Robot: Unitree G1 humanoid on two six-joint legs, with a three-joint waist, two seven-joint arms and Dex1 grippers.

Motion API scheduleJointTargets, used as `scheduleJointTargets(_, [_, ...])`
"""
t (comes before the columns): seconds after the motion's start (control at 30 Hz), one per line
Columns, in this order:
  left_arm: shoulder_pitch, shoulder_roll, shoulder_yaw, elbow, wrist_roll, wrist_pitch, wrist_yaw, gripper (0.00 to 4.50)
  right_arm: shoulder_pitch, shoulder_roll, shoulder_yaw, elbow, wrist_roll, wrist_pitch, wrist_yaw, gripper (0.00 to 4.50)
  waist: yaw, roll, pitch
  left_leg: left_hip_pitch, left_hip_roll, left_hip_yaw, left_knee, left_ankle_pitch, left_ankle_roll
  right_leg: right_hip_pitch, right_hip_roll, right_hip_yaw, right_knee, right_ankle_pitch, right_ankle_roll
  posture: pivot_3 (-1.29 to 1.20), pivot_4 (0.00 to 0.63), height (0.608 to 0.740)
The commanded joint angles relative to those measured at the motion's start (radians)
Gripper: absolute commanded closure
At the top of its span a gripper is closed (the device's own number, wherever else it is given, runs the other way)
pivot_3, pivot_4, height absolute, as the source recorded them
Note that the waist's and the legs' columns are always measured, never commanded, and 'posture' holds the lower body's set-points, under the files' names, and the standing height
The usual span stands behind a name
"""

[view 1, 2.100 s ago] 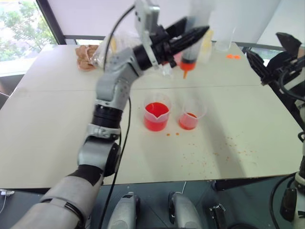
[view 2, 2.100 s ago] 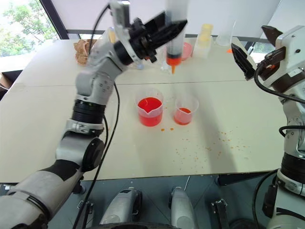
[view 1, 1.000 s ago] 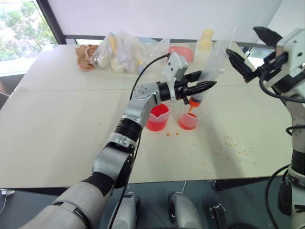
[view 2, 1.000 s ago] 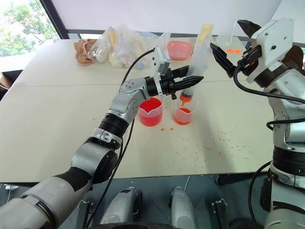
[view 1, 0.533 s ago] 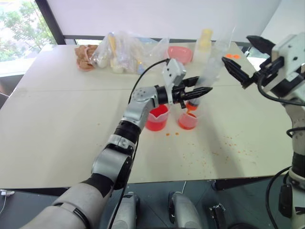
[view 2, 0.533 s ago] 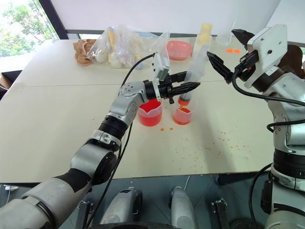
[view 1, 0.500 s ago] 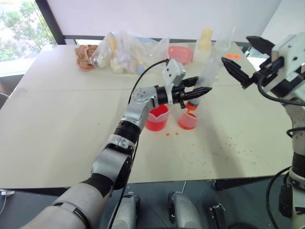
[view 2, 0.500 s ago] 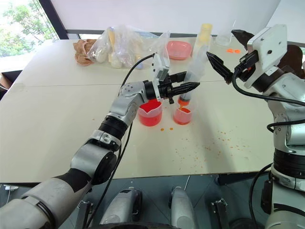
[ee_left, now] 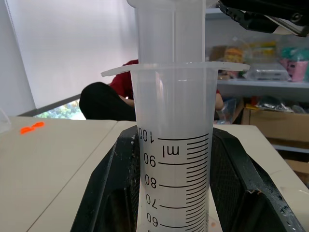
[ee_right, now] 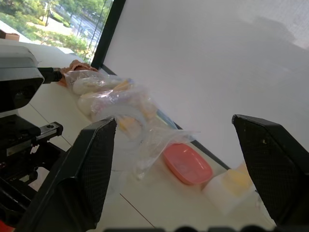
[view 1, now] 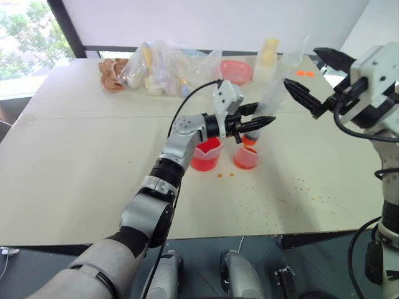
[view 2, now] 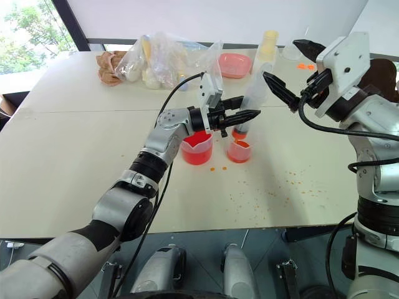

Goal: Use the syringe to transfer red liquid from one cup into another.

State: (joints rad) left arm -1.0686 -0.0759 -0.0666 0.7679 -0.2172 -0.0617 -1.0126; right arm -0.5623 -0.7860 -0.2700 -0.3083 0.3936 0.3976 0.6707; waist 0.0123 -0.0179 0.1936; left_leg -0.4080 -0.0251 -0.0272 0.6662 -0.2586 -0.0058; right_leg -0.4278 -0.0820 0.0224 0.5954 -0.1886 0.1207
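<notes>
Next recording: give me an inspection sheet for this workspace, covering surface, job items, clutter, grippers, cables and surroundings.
Surface: pale table, orange specks scattered right of the cups.
Job's things: clear plastic syringe with orange tip tilted, tip over the smaller clear cup; larger spouted beaker beside it holds red liquid.
Clutter: clear plastic bags, pink dish, pale yellow container at the far edge.
Grippers: left gripper shut on the syringe barrel; right gripper open near the syringe's upper end.
Cables: black cable along the left arm.
Surroundings: window, white blind.
</notes>
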Motion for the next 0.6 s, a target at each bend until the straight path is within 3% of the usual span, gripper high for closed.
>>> scheduleJointTargets(0.03, [-0.014, -0.01, -0.025, -0.041, 0.007, -0.006, -0.01, 3.07, -0.012, -0.001, 0.0, -0.017, -0.001, -0.041, 0.009, 2.4, 0.0, 0.0, 0.0, 0.0, 0.0, 0.0, 0.0, 0.0, 0.0, 0.0, 0.0, 0.0, 0.0, 0.0, 0.0, 0.0, 0.15, 0.74])
scheduleJointTargets(0.17, [-0.009, -0.006, -0.022, -0.065, 0.001, 0.003, -0.011, 3.07, -0.014, -0.001, 0.012, -0.011, 0.001, -0.046, 0.022, 4.44, 0.0, 0.0, 0.0, 0.0, 0.0, 0.0, 0.0, 0.0, 0.0, 0.0, 0.0, 0.0, 0.0, 0.0, 0.0, 0.0, 0.15, 0.74])
scheduleJointTargets(0.6, [-0.03, -0.02, 0.02, -0.142, -0.052, 0.051, 0.051, 3.07, 0.012, 0.055, 0.066, -0.019, 0.011, -0.026, 0.02, 4.44, 0.0, 0.0, 0.0, 0.0, 0.0, 0.0, 0.0, 0.0, 0.0, 0.0, 0.0, 0.0, 0.0, 0.0, 0.0, 0.0, 0.15, 0.74])
